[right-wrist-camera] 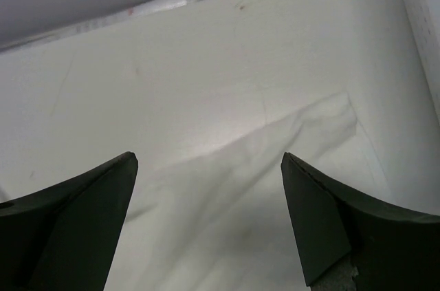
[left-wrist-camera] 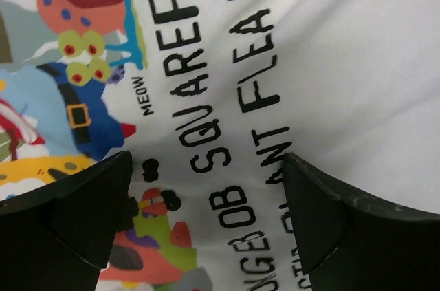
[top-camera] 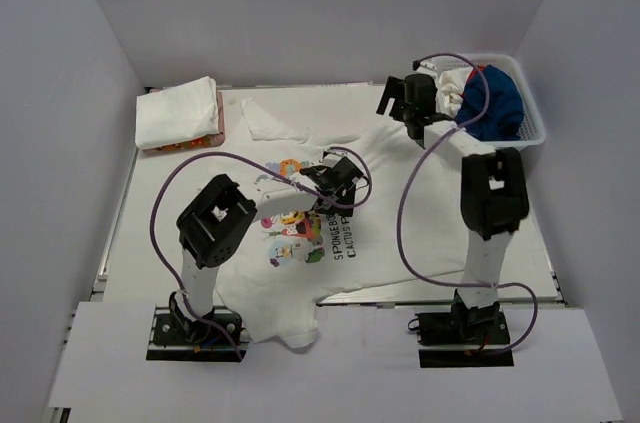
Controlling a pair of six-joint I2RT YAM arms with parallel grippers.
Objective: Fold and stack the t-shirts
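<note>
T-shirt lies spread print-up on the counter, long axis roughly 3 to 9 o'clock. Left claw hangs wide open right over the print; right claw, equally wide, hangs over its 1 o'clock edge, beside the basket.

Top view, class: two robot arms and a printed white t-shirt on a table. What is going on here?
The printed t-shirt lies spread out on the table, not yet folded. The left gripper is open just above its cartoon print. The right gripper is open over the shirt's far edge, near the basket. Neither holds anything. A folded white shirt sits at the far left, and more clothes wait in the basket.
</note>
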